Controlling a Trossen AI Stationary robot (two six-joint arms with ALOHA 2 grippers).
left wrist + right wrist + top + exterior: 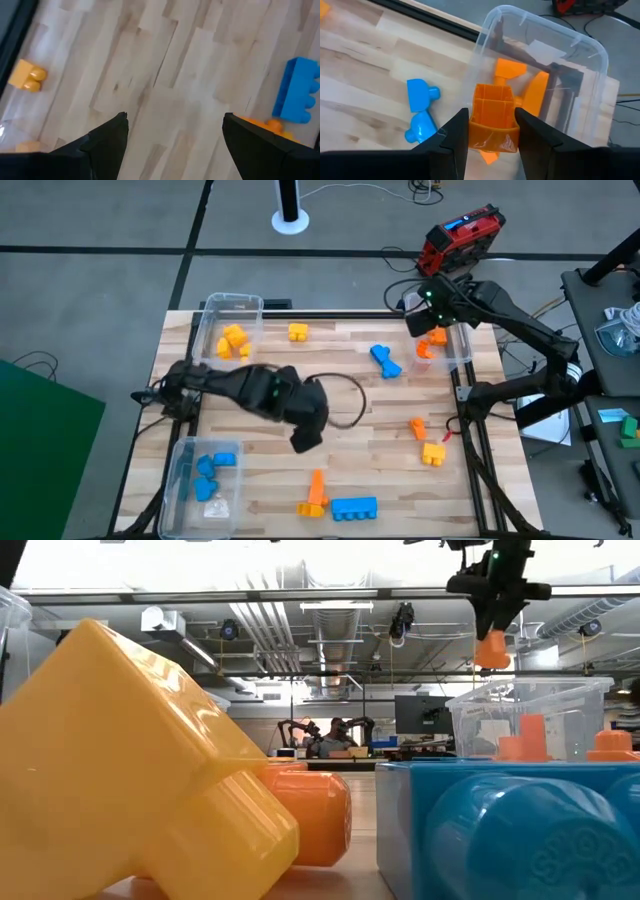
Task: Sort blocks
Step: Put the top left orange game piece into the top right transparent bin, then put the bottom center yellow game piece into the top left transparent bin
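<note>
Orange block, clamped between my right gripper fingers above the clear bin rim, may bounce out if I release off-centre; left gripper gapes empty over bare table mid-board.

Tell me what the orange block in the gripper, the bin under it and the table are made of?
Orange block: looks like hard, glossy plastic, with moulded hollow cells and shine. Held by the right gripper.
Bin: clear plastic, probably thin; you see blocks through its walls.
Table: looks like pale wood planks, matte, with grain lines and seams.
</note>
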